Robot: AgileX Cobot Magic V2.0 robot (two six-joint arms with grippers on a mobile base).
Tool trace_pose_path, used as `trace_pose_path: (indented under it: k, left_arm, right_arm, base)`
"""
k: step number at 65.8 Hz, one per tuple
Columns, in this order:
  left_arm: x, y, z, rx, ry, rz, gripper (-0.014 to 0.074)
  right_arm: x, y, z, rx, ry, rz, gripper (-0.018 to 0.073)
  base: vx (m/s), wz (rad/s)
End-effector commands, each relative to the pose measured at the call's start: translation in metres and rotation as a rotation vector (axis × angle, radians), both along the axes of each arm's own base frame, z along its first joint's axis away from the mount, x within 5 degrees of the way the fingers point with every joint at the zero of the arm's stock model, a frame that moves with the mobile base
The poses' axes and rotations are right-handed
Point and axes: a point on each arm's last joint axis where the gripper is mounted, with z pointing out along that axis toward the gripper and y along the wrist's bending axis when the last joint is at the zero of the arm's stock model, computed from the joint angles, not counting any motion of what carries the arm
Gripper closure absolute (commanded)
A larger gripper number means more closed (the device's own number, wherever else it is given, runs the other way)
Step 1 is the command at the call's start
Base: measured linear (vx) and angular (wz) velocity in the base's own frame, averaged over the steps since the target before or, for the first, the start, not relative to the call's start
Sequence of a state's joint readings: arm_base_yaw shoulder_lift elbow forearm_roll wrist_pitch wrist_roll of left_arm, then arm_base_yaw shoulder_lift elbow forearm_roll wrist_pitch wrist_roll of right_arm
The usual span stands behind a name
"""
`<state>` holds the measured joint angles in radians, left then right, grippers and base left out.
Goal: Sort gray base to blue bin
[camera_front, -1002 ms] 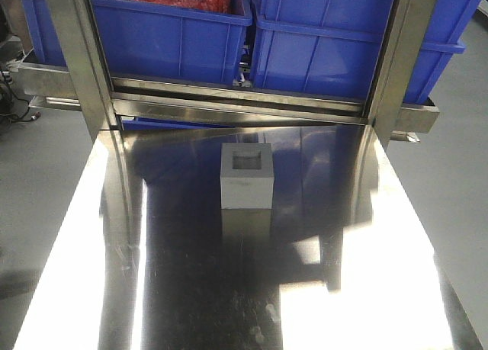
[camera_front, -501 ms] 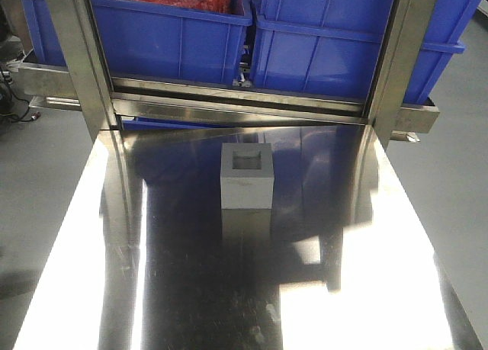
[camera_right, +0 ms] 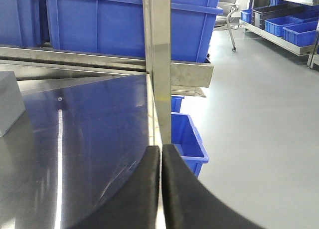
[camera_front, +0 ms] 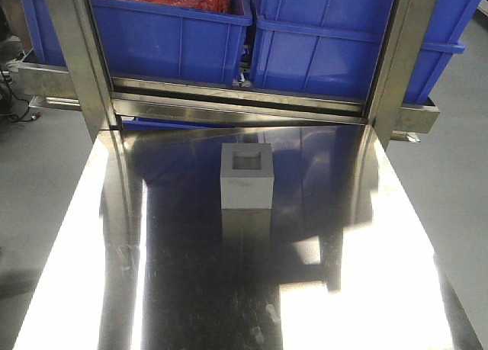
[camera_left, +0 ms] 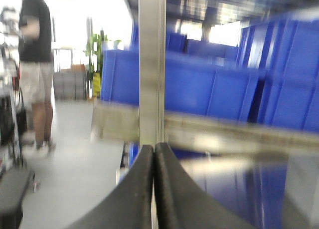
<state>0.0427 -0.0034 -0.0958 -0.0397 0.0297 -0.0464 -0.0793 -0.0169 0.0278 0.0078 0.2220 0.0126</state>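
Left gripper (camera_left: 154,159) and right gripper (camera_right: 160,159): jaws closed, empty. Approaching unopened would likely shove the light-gray recessed cube-shaped base (camera_front: 246,186), standing before the bright-blue plastic bin (camera_front: 320,45).

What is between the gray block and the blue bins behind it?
In the front-facing view, bare shiny table, then a steel rail, lies between the gray base and the blue bins. Nothing else stands there.

I'm seeing the gray block (camera_front: 247,178) sitting upright on the steel table (camera_front: 191,289), its square recess facing up, toward the far edge. The blue bins (camera_front: 320,52) are standing side by side just beyond that edge.
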Motion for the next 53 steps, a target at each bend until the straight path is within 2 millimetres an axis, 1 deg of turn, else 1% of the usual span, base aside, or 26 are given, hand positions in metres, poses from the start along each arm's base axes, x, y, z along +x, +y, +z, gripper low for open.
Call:
trace_pose_path:
  k: [1, 9, 16, 20, 28, 36, 42, 45, 49, 53]
  left_arm:
    - [-0.002, 0.000, 0.042, 0.078, -0.094, 0.019, 0.0603]
    - [0.012, 0.001, 0.078, 0.179, 0.031, 0.034, 0.0603]
    - [0.032, 0.003, 0.101, 0.184, 0.157, 0.028, 0.0603]
    - [0.043, 0.003, 0.109, 0.182, 0.204, 0.025, 0.0603]
    - [0.056, 0.004, 0.113, 0.181, 0.246, 0.022, 0.0603]
    - [0.058, 0.004, 0.110, 0.180, 0.272, 0.020, 0.0598]
    - [0.058, 0.004, 0.110, 0.180, 0.272, 0.020, 0.0566]
    - [0.058, 0.004, 0.110, 0.180, 0.271, 0.020, 0.0527]
    - [0.058, 0.004, 0.110, 0.180, 0.271, 0.020, 0.0451]
    - [0.058, 0.004, 0.110, 0.180, 0.271, 0.020, 0.0342]
  right_arm:
    - [0.001, 0.000, 0.006, -0.026, -0.069, -0.001, 0.0564]
    - [0.001, 0.000, 0.006, -0.026, -0.069, -0.001, 0.0564]
    - [0.001, 0.000, 0.006, -0.026, -0.069, -0.001, 0.0564]
    - [0.001, 0.000, 0.006, -0.026, -0.069, -0.001, 0.0564]
    - [0.001, 0.000, 0.006, -0.026, -0.069, -0.001, 0.0564]
    - [0.001, 0.000, 0.006, -0.026, -0.069, -0.001, 0.0564]
    - [0.001, 0.000, 0.006, -0.026, -0.069, -0.001, 0.0564]
    - [0.001, 0.000, 0.006, -0.026, -0.069, -0.001, 0.0564]
    - [0.001, 0.000, 0.006, -0.026, -0.069, -0.001, 0.0564]
    - [0.001, 0.000, 0.006, -0.026, -0.069, -0.001, 0.0564]
  base:
    - [0.00, 0.00]
    - [0.00, 0.00]
    - [0.00, 0.00]
    - [0.00, 0.00]
    - [0.00, 0.00]
    - [0.00, 0.00]
    - [0.00, 0.00]
    - [0.00, 0.00]
    - [0.00, 0.00]
    - [0.00, 0.00]
